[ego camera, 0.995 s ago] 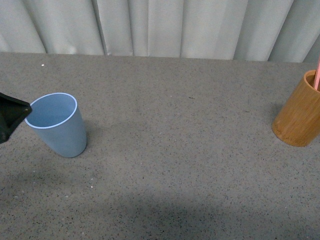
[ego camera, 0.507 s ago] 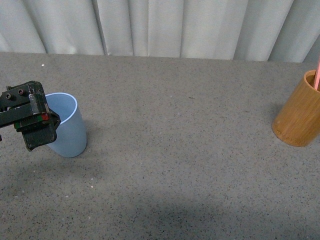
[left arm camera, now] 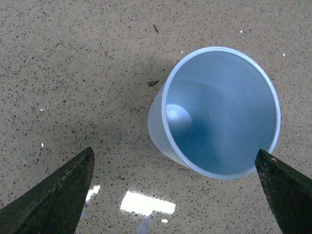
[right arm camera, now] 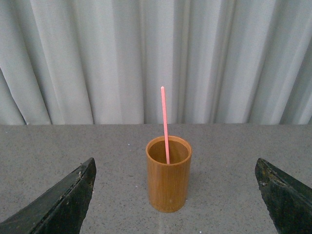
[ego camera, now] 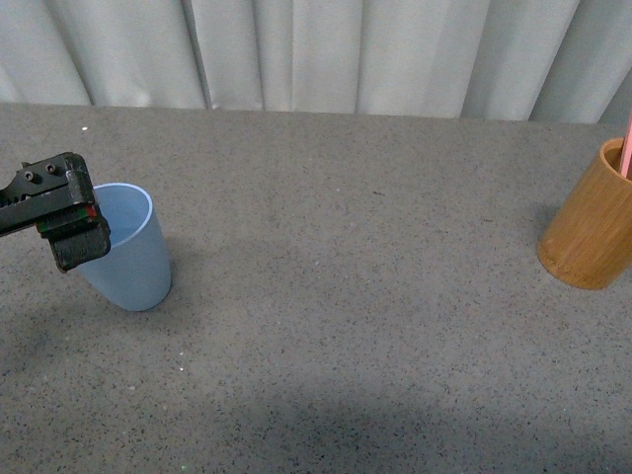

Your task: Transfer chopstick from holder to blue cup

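Observation:
The light-blue cup stands upright on the left of the grey table. My left gripper is open, just left of the cup's rim and above it; in the left wrist view the empty cup lies under and ahead of the spread fingers. The orange-brown bamboo holder stands at the far right edge with the pink-red chopstick in it. In the right wrist view the holder stands centred ahead of my open right gripper, the chopstick upright in it. The right gripper is out of the front view.
A pleated grey-white curtain runs along the table's far edge. The speckled grey tabletop spreads between cup and holder.
My left gripper has come in from the left edge to the cup's rim, and come down slightly. Cup, holder and chopstick have not moved.

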Controlling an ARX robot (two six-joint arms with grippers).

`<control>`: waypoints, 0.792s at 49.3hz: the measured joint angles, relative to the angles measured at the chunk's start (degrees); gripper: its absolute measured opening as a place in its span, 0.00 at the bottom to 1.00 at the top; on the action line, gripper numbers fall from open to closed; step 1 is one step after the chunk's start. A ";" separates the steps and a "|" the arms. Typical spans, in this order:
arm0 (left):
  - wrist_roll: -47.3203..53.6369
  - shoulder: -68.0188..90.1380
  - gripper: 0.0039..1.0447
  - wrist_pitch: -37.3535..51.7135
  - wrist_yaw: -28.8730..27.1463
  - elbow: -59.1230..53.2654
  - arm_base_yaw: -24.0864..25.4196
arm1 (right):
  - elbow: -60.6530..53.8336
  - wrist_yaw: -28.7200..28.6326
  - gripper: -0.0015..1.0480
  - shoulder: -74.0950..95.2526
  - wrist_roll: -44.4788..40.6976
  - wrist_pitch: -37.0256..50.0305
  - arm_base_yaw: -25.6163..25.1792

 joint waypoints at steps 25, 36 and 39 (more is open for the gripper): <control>-0.81 5.64 0.94 -0.81 -0.92 3.50 1.84 | 0.00 0.00 0.91 0.00 0.00 0.00 0.00; -1.77 6.95 0.94 -0.85 -0.92 4.61 2.47 | 0.00 0.00 0.91 0.00 0.00 0.00 0.00; -2.27 7.61 0.94 -1.09 -0.92 4.92 2.56 | 0.00 0.00 0.91 0.00 0.00 0.00 0.00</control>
